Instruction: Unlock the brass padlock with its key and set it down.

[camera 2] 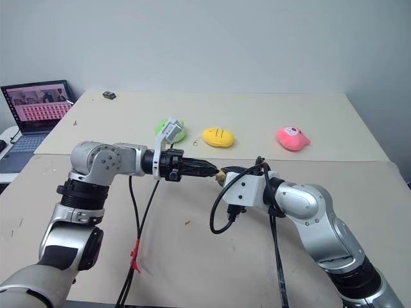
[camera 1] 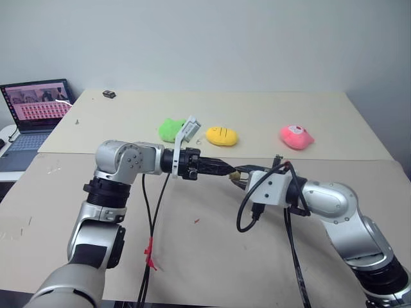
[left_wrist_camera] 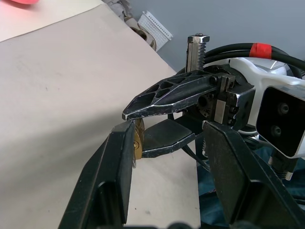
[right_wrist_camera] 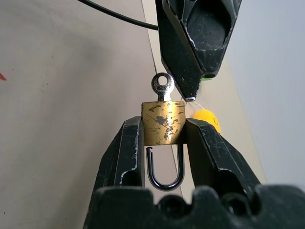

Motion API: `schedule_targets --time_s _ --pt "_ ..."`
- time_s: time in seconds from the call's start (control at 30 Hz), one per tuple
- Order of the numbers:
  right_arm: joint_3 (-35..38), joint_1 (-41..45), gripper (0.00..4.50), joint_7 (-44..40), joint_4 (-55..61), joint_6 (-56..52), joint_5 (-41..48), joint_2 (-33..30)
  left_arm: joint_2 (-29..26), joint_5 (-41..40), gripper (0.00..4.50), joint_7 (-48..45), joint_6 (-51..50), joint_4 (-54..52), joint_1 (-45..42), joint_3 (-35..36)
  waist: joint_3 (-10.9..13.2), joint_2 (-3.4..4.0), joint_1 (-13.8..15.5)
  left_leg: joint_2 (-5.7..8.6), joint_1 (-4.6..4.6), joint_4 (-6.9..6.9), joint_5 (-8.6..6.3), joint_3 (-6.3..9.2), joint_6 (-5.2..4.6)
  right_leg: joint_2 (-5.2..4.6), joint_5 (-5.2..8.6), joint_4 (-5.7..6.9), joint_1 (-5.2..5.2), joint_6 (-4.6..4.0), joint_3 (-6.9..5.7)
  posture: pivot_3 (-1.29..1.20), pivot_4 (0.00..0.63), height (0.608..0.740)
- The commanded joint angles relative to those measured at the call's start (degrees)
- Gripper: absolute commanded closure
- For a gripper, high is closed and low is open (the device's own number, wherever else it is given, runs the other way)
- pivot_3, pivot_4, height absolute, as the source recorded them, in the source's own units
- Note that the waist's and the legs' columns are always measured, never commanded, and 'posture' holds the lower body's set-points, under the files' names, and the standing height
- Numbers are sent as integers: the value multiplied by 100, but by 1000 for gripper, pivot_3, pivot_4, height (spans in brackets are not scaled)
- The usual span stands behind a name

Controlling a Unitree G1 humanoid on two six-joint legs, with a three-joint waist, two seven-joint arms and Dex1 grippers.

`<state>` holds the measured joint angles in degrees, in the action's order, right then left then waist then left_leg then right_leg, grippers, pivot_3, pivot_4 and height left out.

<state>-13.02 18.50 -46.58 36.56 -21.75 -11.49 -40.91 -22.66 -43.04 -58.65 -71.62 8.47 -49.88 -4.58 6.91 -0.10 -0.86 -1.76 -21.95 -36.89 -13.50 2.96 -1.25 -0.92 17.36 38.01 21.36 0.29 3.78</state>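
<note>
While the right end effector (right_wrist_camera: pixel 164 143) clamps the brass padlock (right_wrist_camera: pixel 163 122), its key (right_wrist_camera: pixel 162 86) sits inserted.
Left end effector (left_wrist_camera: pixel 167 143), fingers parted, holds nothing, at frame centre above the tabletop (camera 1: pixel 205 256).

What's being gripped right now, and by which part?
The right gripper clamps the brass padlock by the two sides of its body, key still inserted. The left gripper is open, holding nothing.

A plain pale wall (camera 1: pixel 205 38) stands behind a beige table (camera 1: pixel 257 109), with an open laptop (camera 1: pixel 35 112) at its left.
</note>
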Motion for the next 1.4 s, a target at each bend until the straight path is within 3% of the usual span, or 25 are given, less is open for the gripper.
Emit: schedule_targets --time_s 0.03,0.93,1.4 --pt "167 313 3573 47 313 -56 71 77 93 -34 2118 -18 49 -25 -101 -54 0 0 -2 0 0 1 0 0 0 0 0 0 0 0 0 0 150 660" --pt "493 273 3573 -85 218 126 163 -267 -172 284 2118 -308 407 227 -185 -308 0 0 -1 4 0 3 0 0 -1 -4 1 -2 0 1 -1 0 150 660" --pt "259 395 3573 1 315 -39 129 -80 -81 272 2118 -271 407 246 -202 -292 0 1 -6 3 1 5 -1 1 -1 -3 1 -1 0 1 -1 0 150 660"
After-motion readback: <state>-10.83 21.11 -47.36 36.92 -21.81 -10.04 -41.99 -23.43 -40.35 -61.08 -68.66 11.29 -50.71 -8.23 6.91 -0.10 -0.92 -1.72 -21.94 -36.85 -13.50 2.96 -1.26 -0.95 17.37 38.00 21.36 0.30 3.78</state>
